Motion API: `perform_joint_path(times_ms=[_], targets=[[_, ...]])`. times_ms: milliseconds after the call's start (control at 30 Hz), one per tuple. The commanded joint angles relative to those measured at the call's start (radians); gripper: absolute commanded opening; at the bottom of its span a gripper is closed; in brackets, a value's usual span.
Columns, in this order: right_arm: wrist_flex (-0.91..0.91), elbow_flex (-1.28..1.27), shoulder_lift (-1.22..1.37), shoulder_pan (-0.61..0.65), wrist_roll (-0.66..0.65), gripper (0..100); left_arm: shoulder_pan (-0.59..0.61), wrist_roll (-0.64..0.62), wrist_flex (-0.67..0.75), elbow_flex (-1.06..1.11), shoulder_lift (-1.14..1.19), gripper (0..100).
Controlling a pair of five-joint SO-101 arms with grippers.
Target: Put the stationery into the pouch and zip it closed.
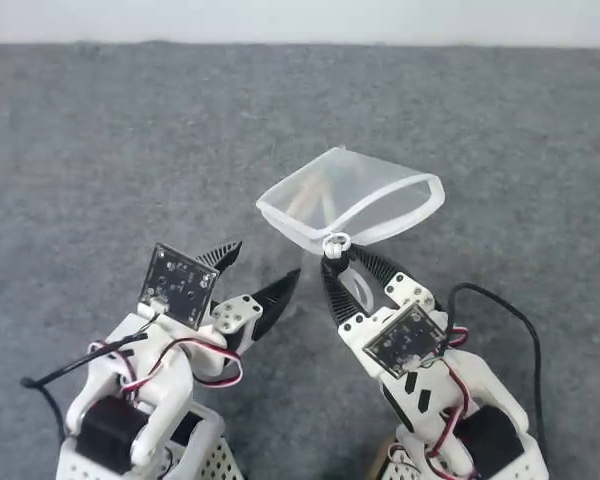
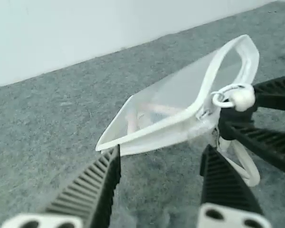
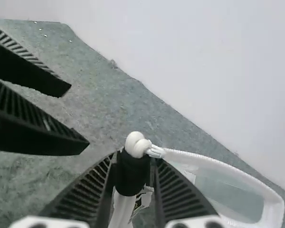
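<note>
Where the grey, felt-like surface runs back to a white wall, the two arms stand side by side at its near edge. The left arm and the right arm are white with black motors and red and black wires, and both point away toward the wall.

Just beyond them, nearer the right arm, is the pouch. It is made of a thin, milky, see-through film with a thicker white rim round its mouth. The mouth gapes wide in a long oval and is not zipped. The body narrows to a corner on the side toward the left arm. Through the film a pale pinkish shape shows inside, too blurred to name. In the left wrist view the pouch tilts, its pull end raised and its far corner low near the surface.

The left gripper hovers just short of the pouch. Its black ribbed fingers are spread wide and grasp nothing, with the pouch's narrow corner ahead of the gap between them.

The right gripper sits at the near end of the rim, its fingers clenched together on the pull, a dark piece pinched between the tips. A white bead stands just above the fingertips, touching the rim. A thin white cord hangs in a loop below.
</note>
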State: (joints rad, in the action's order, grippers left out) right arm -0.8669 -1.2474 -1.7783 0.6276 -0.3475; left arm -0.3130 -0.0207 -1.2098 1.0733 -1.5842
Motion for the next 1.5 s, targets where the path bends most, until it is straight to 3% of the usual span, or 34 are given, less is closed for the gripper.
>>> perform_joint_path(times_ms=[0,200,500,900,1133,1467], targets=[[-0.002,0.078,-0.036,-0.012,-0.021,0.6,-0.017,0.002,0.038,-0.012,-0.009,26],[-0.097,0.181,-0.036,-0.004,-0.021,0.6,-0.152,0.009,0.040,0.012,-0.011,26],[-0.216,0.249,-0.033,0.093,-0.114,0.6,-0.155,0.054,0.040,0.015,-0.011,26],[-0.315,0.362,-0.033,0.094,-0.114,0.6,-0.155,0.072,0.069,0.048,-0.011,26],[-0.358,0.364,-0.033,0.242,-0.115,0.6,-0.155,0.072,0.075,0.053,-0.011,26],[-0.358,0.364,-0.036,0.251,-0.112,0.6,-0.157,0.069,0.101,0.076,-0.011,26]])
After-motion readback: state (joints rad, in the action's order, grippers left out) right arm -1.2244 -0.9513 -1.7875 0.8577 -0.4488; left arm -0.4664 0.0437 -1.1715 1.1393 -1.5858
